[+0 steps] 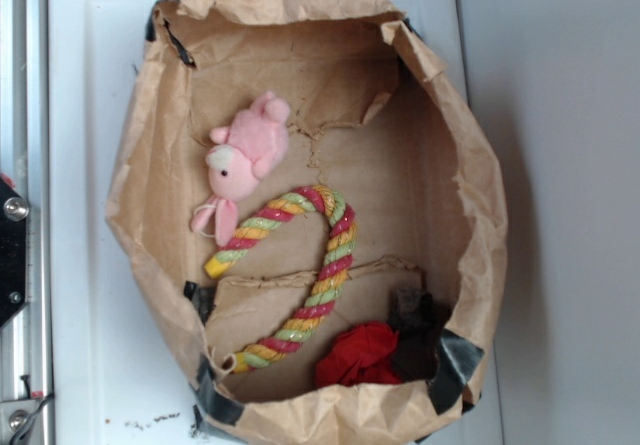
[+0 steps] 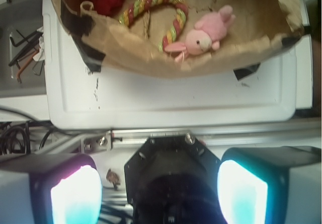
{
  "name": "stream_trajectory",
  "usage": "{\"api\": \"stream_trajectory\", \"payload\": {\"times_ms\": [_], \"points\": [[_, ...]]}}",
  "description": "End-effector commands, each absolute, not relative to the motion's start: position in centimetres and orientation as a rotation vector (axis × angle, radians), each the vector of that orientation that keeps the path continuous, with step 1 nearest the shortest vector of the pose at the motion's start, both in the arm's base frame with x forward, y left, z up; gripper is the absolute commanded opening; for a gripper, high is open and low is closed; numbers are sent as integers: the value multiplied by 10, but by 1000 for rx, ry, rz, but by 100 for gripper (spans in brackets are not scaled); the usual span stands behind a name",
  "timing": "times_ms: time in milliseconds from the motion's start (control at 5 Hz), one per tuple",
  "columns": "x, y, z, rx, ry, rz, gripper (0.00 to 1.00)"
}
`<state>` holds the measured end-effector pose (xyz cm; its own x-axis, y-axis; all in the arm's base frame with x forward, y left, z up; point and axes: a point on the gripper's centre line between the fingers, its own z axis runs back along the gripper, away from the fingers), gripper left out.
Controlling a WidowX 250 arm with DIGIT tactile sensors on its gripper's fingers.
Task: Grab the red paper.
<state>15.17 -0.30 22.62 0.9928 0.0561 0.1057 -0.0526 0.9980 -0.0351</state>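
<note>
The place looked like a robotics lab or workshop. A white worktop (image 2: 171, 98) carried a makeshift brown paper bin (image 1: 470, 195), patched with black tape (image 1: 455, 365). Along the worktop's edge ran a bolted aluminium rail (image 2: 211, 136). Loose cables (image 2: 20, 133) trailed past one corner, and hex keys (image 2: 22, 48) lay on a grey shelf (image 2: 22, 75) beside it.
</note>
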Motion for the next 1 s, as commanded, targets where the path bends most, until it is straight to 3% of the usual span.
{"api": "stream_trajectory", "payload": {"times_ms": [0, 400, 600, 800], "points": [[194, 14, 213, 8, -142, 45, 100], [249, 3, 194, 41, -179, -127, 100], [264, -6, 189, 55, -218, -275, 100], [263, -17, 189, 68, -255, -415, 100]]}}
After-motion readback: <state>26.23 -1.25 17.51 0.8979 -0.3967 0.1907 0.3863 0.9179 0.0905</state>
